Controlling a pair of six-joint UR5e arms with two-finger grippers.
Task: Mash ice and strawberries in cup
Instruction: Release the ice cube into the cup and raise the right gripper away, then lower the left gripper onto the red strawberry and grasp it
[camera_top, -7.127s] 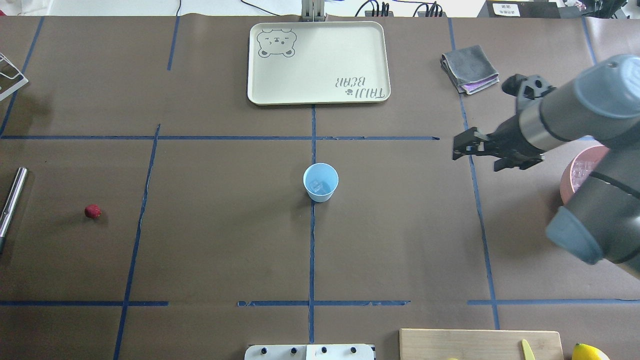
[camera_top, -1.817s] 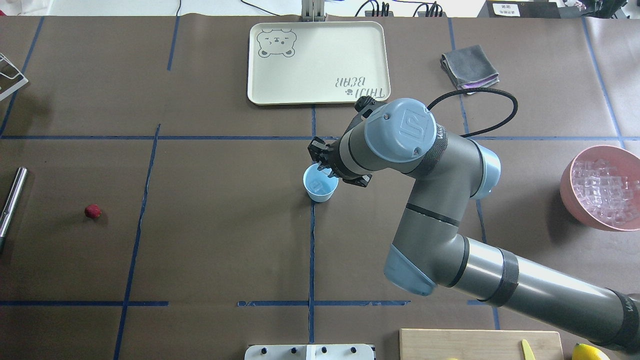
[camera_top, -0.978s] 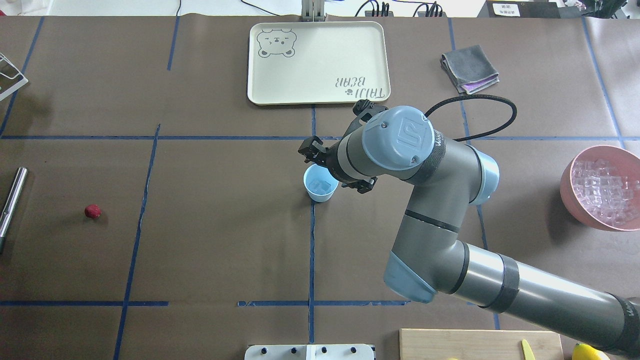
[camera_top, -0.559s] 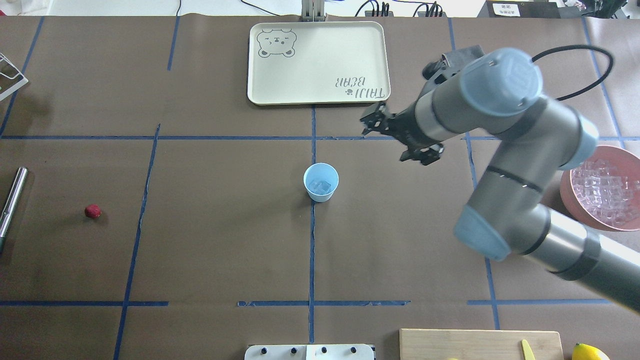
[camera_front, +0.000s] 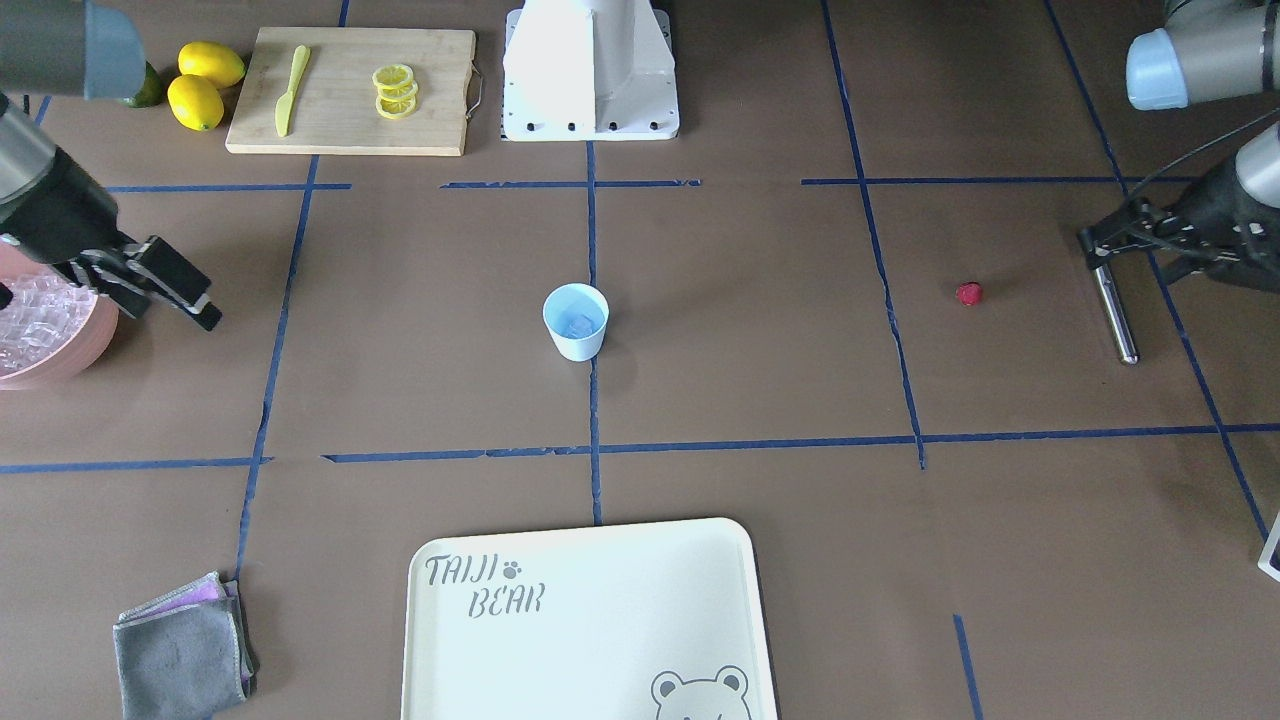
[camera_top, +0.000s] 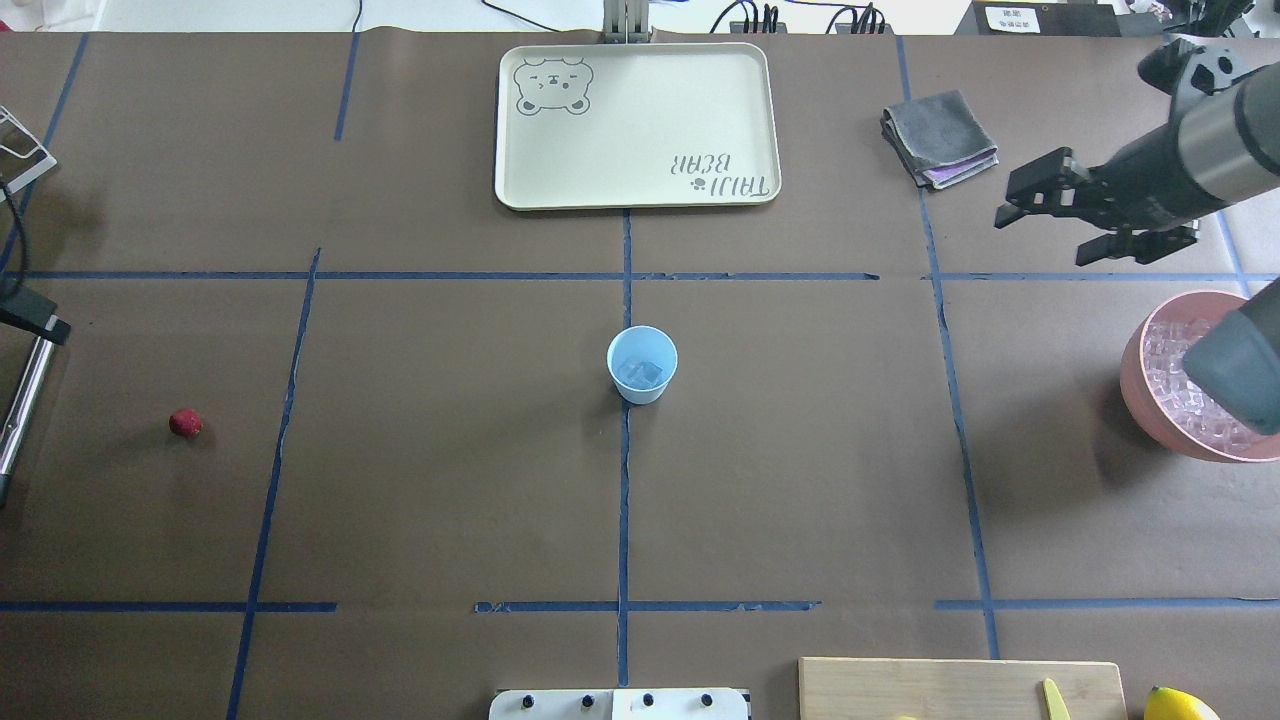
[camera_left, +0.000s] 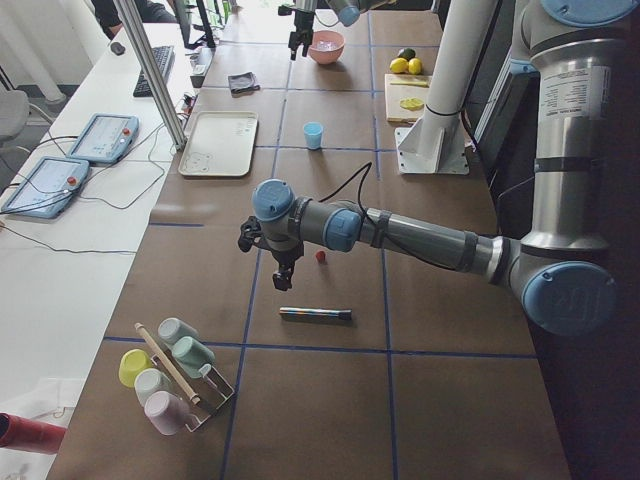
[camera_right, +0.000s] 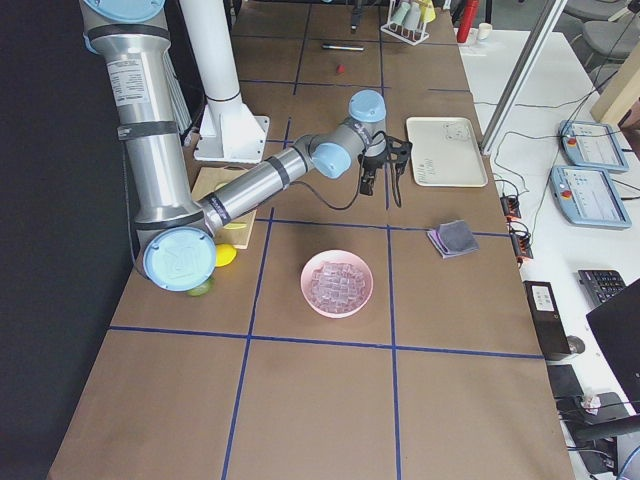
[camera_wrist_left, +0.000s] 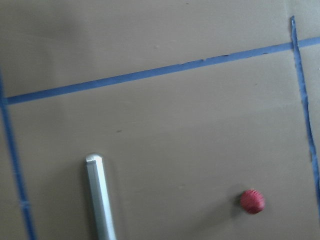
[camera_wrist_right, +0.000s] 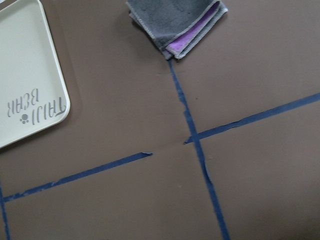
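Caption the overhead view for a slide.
Ice in the cup, strawberry far left, right end effector open and empty.

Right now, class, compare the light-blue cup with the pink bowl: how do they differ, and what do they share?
The cup is light blue, the bowl pink. The cup is small and tapered, the bowl far wider. The cup holds a few ice cubes, the bowl a heap. Both stand upright, holding ice.

Light: bright, even, from overhead.
Shadows: soft, faint beside cup (camera_top: 641, 365) and berry (camera_top: 185, 423).
Left wrist view: hazy, washed pale (berry soft-edged).
Rod (camera_front: 1113, 312): bright sheen.
Side views: straight lines lean at edges.
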